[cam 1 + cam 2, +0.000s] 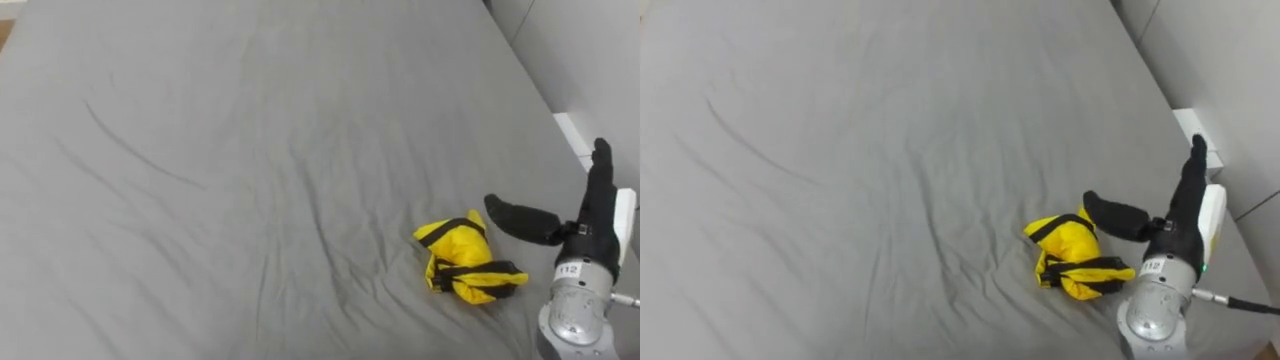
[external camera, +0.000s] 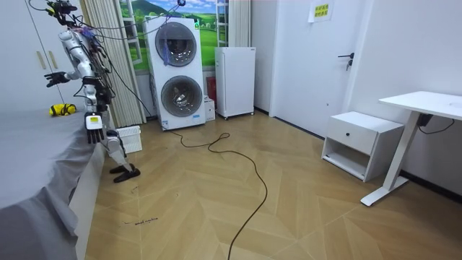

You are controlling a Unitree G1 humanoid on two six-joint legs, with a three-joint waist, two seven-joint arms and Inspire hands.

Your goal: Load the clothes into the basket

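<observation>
One hand, the right hand (image 1: pixel 592 225), is hovering over the bed (image 1: pixel 250 150) at the near right, spread wide with fingers straight and thumb reaching left, holding nothing. The left hand (image 2: pixel 92 123) is hanging at the robot's side in the room view. Just left of the right hand, the bundle (image 1: pixel 465 262) is lying on the sheet, near the bed's right edge: yellow cloth wadded into a lump, with black straps crossing it. It is looking light, soft and puffy, likely to squash and sag when lifted, and the fabric may be a little slick. Closing around the middle of the lump, where a strap is crossing, is probably giving the surest hold; pinching a loose corner is risking it unrolling. The basket (image 2: pixel 130 137) is sitting on the floor beside the robot's feet, well apart from the bundle.
</observation>
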